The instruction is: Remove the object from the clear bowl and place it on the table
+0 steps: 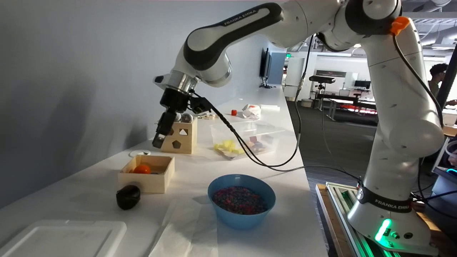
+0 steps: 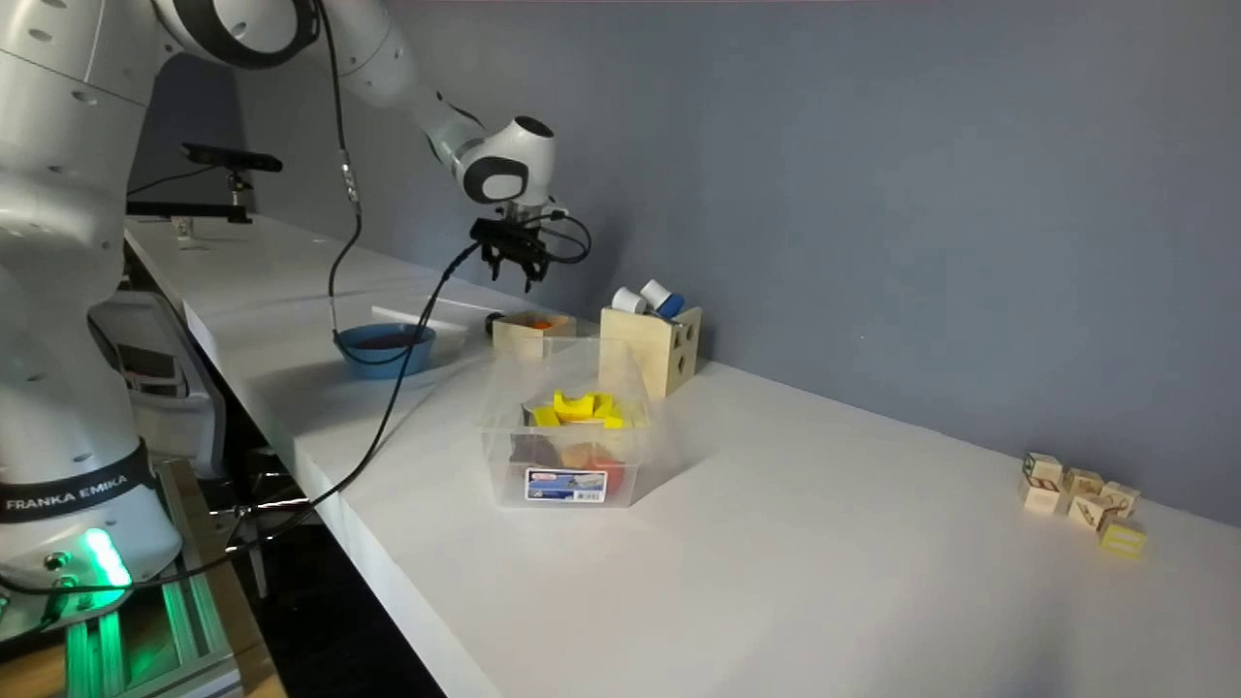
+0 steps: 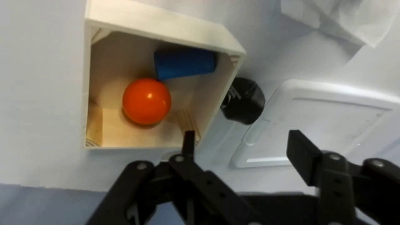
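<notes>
A plain grey wall (image 1: 64,64) backs an exterior view; a dark floor (image 1: 316,142) lies beyond the long white flat tabletop (image 1: 292,228). The small near-black roundish lump (image 1: 128,197) sits on it, just beside the open pale wooden box (image 1: 143,182); no small transparent bowl can be made out around it.

In an exterior view, the black two-fingered gripper (image 2: 512,279) hangs above the tabletop, well apart from pale printed wooden cubes (image 2: 1091,508).

In the wrist view, its fingers (image 3: 301,156) stand wide apart and hold nothing. The lump looks already placed, so I judge backing away to be the step: rise straight up before swinging, keeping fingertips off the box's walls. For any regrip, straddle the lump's middle squarely.
</notes>
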`<state>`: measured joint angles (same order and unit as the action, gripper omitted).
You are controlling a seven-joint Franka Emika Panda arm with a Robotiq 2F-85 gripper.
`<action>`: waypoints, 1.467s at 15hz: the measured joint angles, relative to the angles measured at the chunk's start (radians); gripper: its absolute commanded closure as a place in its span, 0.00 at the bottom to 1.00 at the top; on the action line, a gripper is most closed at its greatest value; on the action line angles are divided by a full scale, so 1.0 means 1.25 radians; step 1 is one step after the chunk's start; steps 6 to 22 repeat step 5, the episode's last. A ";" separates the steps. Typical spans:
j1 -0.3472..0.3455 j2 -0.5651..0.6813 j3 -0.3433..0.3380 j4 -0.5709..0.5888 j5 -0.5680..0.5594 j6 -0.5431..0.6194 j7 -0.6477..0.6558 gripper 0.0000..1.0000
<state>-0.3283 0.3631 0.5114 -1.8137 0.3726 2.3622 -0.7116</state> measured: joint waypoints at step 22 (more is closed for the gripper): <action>0.019 -0.085 -0.158 -0.044 -0.003 -0.209 -0.022 0.00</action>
